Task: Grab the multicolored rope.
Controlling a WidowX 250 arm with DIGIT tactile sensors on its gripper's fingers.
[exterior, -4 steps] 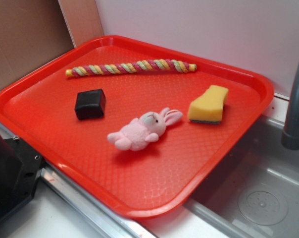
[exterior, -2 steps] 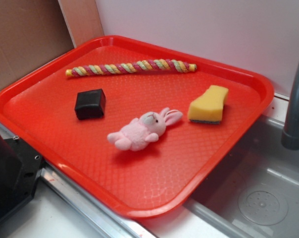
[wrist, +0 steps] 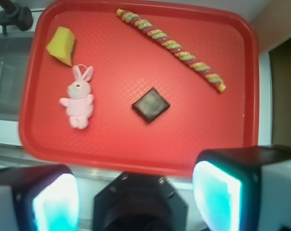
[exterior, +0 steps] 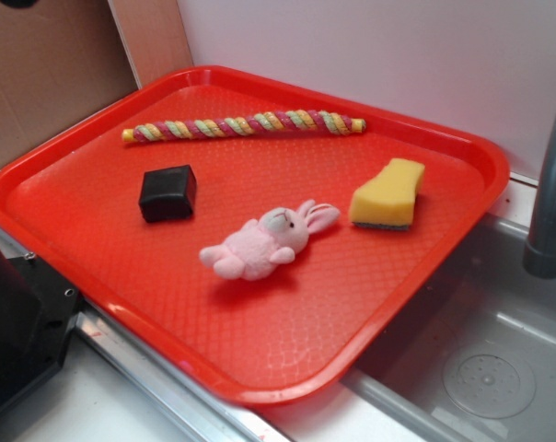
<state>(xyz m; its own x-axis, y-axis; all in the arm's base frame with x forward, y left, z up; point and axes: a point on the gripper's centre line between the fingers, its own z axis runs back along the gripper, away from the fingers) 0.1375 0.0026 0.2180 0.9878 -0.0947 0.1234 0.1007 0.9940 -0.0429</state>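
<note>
No contact is made yet: the gripper (wrist: 136, 195) hangs high above the red tray (wrist: 251, 96), fingers (wrist: 218, 192) wide apart, and must descend to straddle the multicolored rope (wrist: 172, 45) lying along the tray's far edge.

No text, label, brand, number or sign can be read in either view. The red tray (exterior: 462, 184), the multicolored rope (exterior: 244, 125), the pink bunny (exterior: 264, 243), the yellow sponge (exterior: 387, 191) and the black block (exterior: 167, 192) all show plain surfaces with no lettering.
</note>
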